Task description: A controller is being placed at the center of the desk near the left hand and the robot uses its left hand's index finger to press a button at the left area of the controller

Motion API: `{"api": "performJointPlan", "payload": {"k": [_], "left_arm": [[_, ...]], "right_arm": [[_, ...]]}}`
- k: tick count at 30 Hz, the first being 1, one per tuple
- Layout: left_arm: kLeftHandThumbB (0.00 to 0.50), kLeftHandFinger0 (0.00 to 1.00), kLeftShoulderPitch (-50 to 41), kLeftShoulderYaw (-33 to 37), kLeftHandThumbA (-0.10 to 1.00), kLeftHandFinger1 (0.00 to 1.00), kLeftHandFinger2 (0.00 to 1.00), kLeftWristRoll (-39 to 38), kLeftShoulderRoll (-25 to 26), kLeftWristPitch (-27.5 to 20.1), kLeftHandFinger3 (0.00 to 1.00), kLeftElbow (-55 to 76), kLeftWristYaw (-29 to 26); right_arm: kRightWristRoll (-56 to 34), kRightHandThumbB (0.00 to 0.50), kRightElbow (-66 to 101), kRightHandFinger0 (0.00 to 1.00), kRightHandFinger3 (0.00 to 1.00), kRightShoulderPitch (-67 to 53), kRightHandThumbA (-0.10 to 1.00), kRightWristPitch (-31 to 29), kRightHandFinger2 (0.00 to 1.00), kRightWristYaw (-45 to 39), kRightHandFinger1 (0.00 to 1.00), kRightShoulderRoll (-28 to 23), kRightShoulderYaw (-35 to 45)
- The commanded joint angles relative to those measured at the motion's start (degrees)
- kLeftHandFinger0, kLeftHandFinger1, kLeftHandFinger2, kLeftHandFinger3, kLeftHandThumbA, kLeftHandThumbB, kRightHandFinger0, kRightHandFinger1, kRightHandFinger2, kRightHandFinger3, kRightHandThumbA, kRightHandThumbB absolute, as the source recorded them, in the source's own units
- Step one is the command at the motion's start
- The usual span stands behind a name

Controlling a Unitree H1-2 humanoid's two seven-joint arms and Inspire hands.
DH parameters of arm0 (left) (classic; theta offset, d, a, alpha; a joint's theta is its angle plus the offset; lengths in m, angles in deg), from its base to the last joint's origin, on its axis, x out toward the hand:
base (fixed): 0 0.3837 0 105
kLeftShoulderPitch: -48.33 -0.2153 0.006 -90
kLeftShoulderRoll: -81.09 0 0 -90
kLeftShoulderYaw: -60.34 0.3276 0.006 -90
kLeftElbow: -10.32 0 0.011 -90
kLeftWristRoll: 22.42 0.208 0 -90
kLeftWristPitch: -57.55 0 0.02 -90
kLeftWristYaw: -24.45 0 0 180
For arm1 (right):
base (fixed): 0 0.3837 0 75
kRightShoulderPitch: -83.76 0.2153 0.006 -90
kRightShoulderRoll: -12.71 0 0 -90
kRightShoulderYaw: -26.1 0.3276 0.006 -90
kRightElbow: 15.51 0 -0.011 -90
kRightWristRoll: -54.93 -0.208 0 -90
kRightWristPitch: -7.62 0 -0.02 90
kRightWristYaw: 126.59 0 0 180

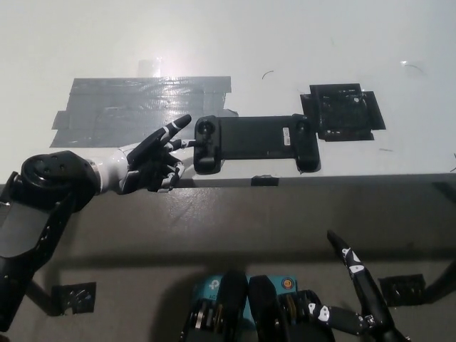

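Black controller lies flat mid-desk, likely hard, light and quick to slide. Left hand at its nine o'clock, holding nothing, one finger out. Best pushed straight down. Right hand rests at five o'clock.

A single head-mounted camera looks steeply down from above onto the white tabletop, whose near edge crosses mid-frame, with grey floor filling the lower half.
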Motion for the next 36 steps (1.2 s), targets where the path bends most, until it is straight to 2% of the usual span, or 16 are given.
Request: {"api": "performJointPlan", "payload": {"k": [1, 8, 9, 10, 11, 13, 15, 17, 20, 23, 24, 25, 26, 29, 31, 36], "left_arm": [[0.463, 0.0, 3.05, -1.31, 1.0, 0.0, 0.17, 1.28, 0.1, 0.17, 1.0, 0.69, 0.68], [0.46, 0.0, 3.4, -1.35, 1.0, 0.0, 0.17, 1.86, 0.17, 0.85, 1.0, 1.32, 0.65], [0.473, 0.07, 3.77, -1.47, 1.0, 0.0, 0.17, 1.64, 0.16, 0.85, 1.0, 0.99, 0.56], [0.476, 0.08, 4.36, -1.6, 1.0, 0.0, 0.16, 1.29, 0.19, 0.85, 1.0, 0.58, 0.34], [0.469, 0.16, 4.13, -1.55, 1.0, 0.0, 0.16, 1.33, 0.21, 0.85, 1.0, 1.06, 0.18], [0.458, 0.15, 4.67, -1.59, 1.0, 0.0, 0.16, 1.65, 0.18, 0.85, 1.0, 0.78, 0.39], [0.456, 0.07, 4.37, -1.54, 1.0, 0.0, 0.18, 1.76, 0.19, 0.85, 1.0, 1.18, 0.44], [0.453, 0.06, 4.58, -1.46, 1.0, 0.0, 0.17, 1.99, -0.04, 0.85, 1.0, 0.99, 0.37], [0.457, 0.0, 4.6, -1.52, 1.0, 0.0, 0.18, 1.96, -0.52, 0.85, 1.0, 0.55, 0.47], [0.452, 0.0, 4.93, -1.36, 1.0, 0.0, 0.14, 2.54, -0.9, 0.69, 1.0, 0.26, 0.89], [0.455, 0.05, 4.98, -1.34, 1.0, 0.0, 0.13, 2.64, -0.96, 0.66, 1.0, 0.14, 1.11], [0.455, 0.0, 5.03, -1.35, 1.0, 0.0, 0.12, 2.65, -1.04, 0.76, 1.0, 0.03, 1.26], [0.455, 0.0, 4.75, -1.35, 1.0, 0.0, 0.11, 2.57, -1.01, 0.84, 1.0, 0.35, 1.28], [0.456, 0.03, 4.69, -1.51, 1.0, 0.0, 0.08, 2.37, -1.39, 0.85, 1.0, 0.34, 1.41], [0.461, 0.0, 4.9, -1.47, 1.0, 0.0, 0.09, 2.68, -1.49, 0.85, 1.0, 0.4, 1.27], [0.453, 0.0, 4.09, -1.55, 1.0, 0.0, 0.13, 2.5, -1.36, 0.85, 1.0, 0.63, 1.31]], "right_arm": [[0.06, 0.254, 1.5, 1.0, 1.0, 0.51, 1.0, -2.31, 1.0, -0.45, 1.0, -0.5, -0.05], [0.45, 0.255, 1.37, 1.0, 1.0, 0.64, 1.0, -2.68, 1.0, -0.13, 1.0, -0.34, -0.06], [0.36, 0.261, 1.33, 1.0, 1.0, 0.85, 1.0, -2.53, 1.0, -0.14, 1.0, -0.28, -0.01], [0.28, 0.263, 1.28, 1.0, 1.0, 1.14, 1.0, -2.24, 1.0, -0.14, 1.0, -0.19, 0.04], [0.33, 0.263, 1.66, 1.0, 1.0, 0.73, 1.0, -2.11, 1.0, -0.18, 1.0, -0.22, 0.01], [0.15, 0.261, 1.35, 1.0, 1.0, 1.17, 1.0, -2.29, 1.0, -0.3, 1.0, -0.37, 0.07], [0.27, 0.257, 1.87, 1.0, 1.0, 0.6, 1.0, -2.26, 1.0, -0.27, 1.0, -0.34, -0.01], [0.33, 0.257, 1.96, 1.0, 1.0, 0.58, 1.0, -2.3, 1.0, -0.24, 1.0, -0.54, 0.1], [0.26, 0.259, 2.11, 1.0, 1.0, 0.36, 1.0, -2.34, 1.0, -0.27, 1.0, -0.69, 0.17], [0.16, 0.261, 2.08, 1.0, 1.0, 0.65, 1.0, -2.35, 1.0, -0.34, 1.0, -0.79, 0.2], [0.12, 0.262, 2.03, 1.0, 1.0, 0.71, 1.0, -2.35, 1.0, -0.38, 1.0, -0.77, 0.17], [0.13, 0.263, 1.95, 1.0, 1.0, 0.79, 1.0, -2.33, 1.0, -0.41, 1.0, -0.78, 0.13], [0.17, 0.263, 2.13, 1.0, 1.0, 0.51, 1.0, -2.33, 1.0, -0.44, 1.0, -0.77, 0.05], [-0.01, 0.258, 2.61, 1.0, 1.0, 0.32, 1.0, -2.21, 1.0, -0.62, 1.0, -0.91, 0.05], [0.01, 0.265, 2.87, 1.0, 1.0, 0.49, 1.0, -1.68, 1.0, -0.61, 1.0, -0.98, 0.19], [0.19, 0.267, 2.6, 1.0, 1.0, 0.14, 1.0, -2.02, 1.0, -0.58, 1.0, -0.81, -0.05]]}}
